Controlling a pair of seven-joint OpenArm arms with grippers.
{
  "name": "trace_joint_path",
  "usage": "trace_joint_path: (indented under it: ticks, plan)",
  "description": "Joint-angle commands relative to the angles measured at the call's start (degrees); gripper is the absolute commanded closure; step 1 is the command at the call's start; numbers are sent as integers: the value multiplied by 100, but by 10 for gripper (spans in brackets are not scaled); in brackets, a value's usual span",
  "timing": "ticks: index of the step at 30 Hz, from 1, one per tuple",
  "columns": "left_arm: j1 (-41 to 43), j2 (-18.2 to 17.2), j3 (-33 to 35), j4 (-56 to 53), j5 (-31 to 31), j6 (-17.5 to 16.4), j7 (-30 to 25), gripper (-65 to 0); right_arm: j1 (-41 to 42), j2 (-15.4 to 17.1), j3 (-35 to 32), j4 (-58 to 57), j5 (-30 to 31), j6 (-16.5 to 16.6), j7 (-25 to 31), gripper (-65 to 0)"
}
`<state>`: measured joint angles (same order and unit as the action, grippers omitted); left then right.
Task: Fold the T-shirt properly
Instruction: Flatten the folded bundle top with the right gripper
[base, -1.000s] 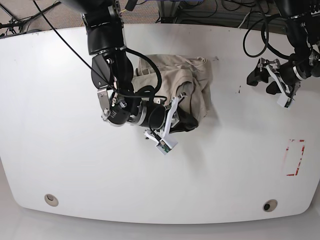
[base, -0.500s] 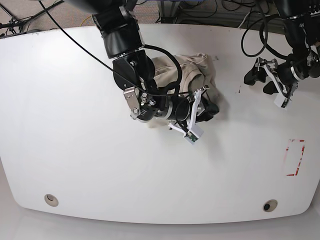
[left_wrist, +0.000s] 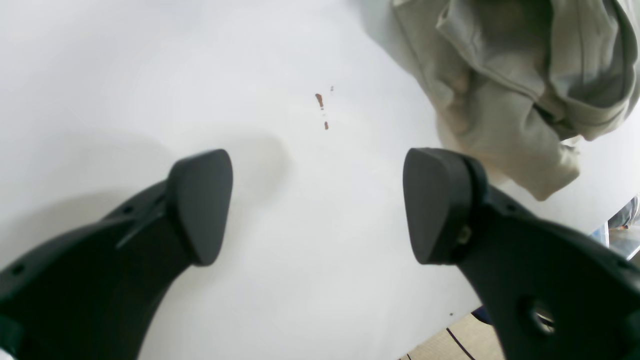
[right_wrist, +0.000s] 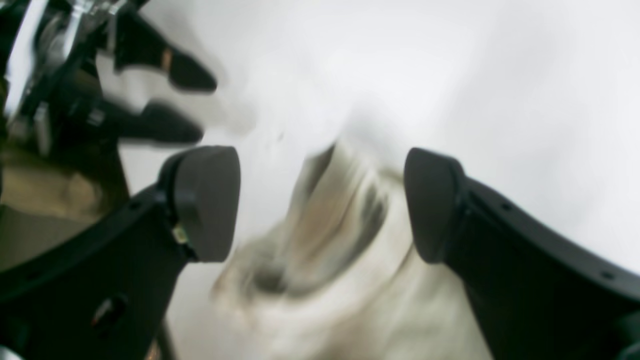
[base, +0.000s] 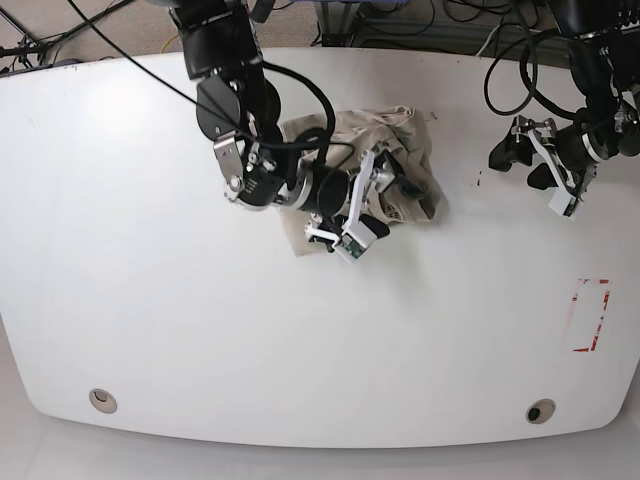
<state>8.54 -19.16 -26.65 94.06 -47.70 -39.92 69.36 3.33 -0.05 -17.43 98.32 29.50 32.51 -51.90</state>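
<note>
The khaki T-shirt (base: 410, 140) lies bunched in a wrinkled heap at the back middle of the white table (base: 150, 300). My right gripper (base: 400, 190) hovers over the heap's front edge, open. In the right wrist view its fingers (right_wrist: 205, 200) stand wide apart, with blurred T-shirt cloth (right_wrist: 320, 250) below and between them, not pinched. My left gripper (base: 517, 163) hangs open to the right of the shirt, clear of it. The left wrist view shows that gripper (left_wrist: 317, 205) over bare table, and the T-shirt (left_wrist: 510, 90) sits at the upper right.
A red taped rectangle (base: 590, 315) marks the table's right side. Small brown spots (left_wrist: 320, 100) lie between the left gripper and the shirt. Two round holes (base: 101, 399) (base: 540, 411) sit near the front edge. Cables run along the back.
My right arm swung back and to the right with the cloth, then opened its jaws and let the shirt go. The shirt is bunched slightly further right. The left arm barely moved.
</note>
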Motion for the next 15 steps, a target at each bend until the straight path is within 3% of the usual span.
trace_joint_path:
  ticks: [1,8,11,15]
  plan:
    - [-119,-84,-20,75,-104,-8,-101,-499,-56,124,-143,396,88,59,25,-488]
    - [-172,-93,182,75,-96,-8,-101,-499,-338,819,-943,836,44,50,34,-488]
    - [-172,-84,296,75,-96,-8,-101,-499,-329,942,-1004,818,35,32,43,-482]
    - [-172,-84,384,75,-96,-8,-101,-499,-320,1021,-1022,818,-158,50,43,-417]
